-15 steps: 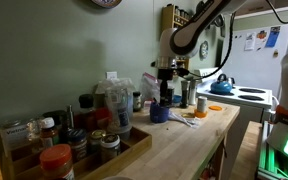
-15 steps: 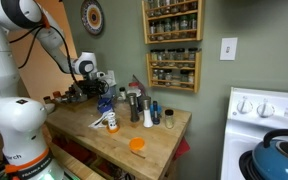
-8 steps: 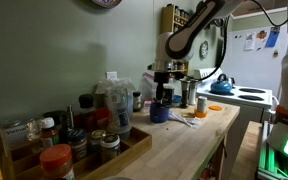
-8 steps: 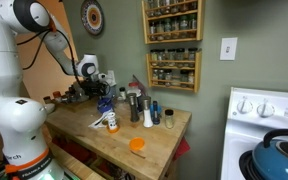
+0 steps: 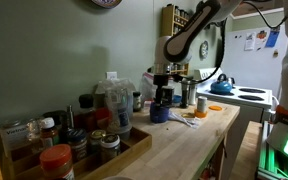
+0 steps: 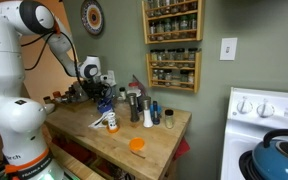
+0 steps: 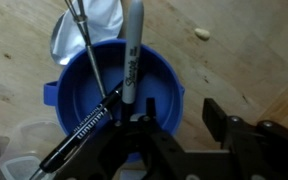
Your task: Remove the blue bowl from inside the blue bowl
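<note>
1. Two dark fingers of the claw (image 7: 182, 110) come in from the lower edge of the wrist view, spread apart. One finger (image 7: 149, 110) stands inside the blue bowl (image 7: 94, 90) and the other stands outside it, so the bowl's near wall lies between them. You cannot tell whether either pad touches that wall. The bowl is round and of smooth, glossy plastic. It sits on a pale, grained wooden counter (image 7: 244, 50). Leaning in it are a grey marker (image 7: 131, 55) with black lettering, a black pen (image 7: 84, 128) with white print, and a thin metal rod (image 7: 84, 45). Whether a second bowl is nested inside, you cannot tell.
2. In an exterior view, the claw (image 5: 164, 100) hangs straight down from the white arm (image 5: 189, 35), its tip at the rim of the bowl (image 5: 159, 114). The bowl stands towards the far end of the counter (image 5: 199, 140). A wooden tray (image 5: 134, 148) of lidded jars fills the foreground. A rounded blue kettle (image 5: 221, 86) sits on the white stove (image 5: 246, 96).
3. In an exterior view, the claw (image 6: 104, 95) meets the bowl (image 6: 105, 105) from above, near the wall end of the counter (image 6: 159, 135). The fingers are spread apart. A flat orange disc (image 6: 137, 145) lies well apart from the bowl. Two wooden spice racks (image 6: 172, 45) hang on the wall.
</note>
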You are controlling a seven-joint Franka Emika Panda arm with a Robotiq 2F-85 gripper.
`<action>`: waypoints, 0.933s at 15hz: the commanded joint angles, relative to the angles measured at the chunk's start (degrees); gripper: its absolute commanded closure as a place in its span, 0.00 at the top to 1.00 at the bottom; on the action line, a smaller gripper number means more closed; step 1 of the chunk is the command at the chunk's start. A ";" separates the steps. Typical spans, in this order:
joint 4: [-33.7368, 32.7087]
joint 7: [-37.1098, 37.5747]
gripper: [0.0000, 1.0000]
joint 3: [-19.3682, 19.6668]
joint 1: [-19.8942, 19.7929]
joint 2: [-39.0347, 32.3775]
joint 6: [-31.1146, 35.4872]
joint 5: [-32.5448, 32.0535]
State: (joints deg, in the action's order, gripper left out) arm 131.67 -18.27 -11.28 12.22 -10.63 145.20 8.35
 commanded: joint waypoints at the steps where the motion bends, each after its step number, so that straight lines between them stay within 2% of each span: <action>1: -0.73 1.89 0.22 -0.85 -0.77 -0.67 -0.27 -1.17; 3: -0.94 1.20 0.07 -1.07 -0.97 -0.67 -0.53 -0.53; 5: -1.10 1.32 0.02 -1.02 -1.06 -0.77 -0.61 -0.54; 7: -1.12 1.97 0.01 -0.81 -1.01 -0.53 -0.92 -1.23; 9: -0.46 -0.77 0.05 -1.96 -1.29 1.65 -0.68 0.84; 12: 1.35 4.18 0.04 -1.40 0.59 7.04 -2.00 -6.23; 14: 0.80 10.76 0.05 -0.98 2.17 8.62 -4.15 -14.46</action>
State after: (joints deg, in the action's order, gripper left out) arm 130.84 -15.37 -12.38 12.66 -6.71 144.38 2.89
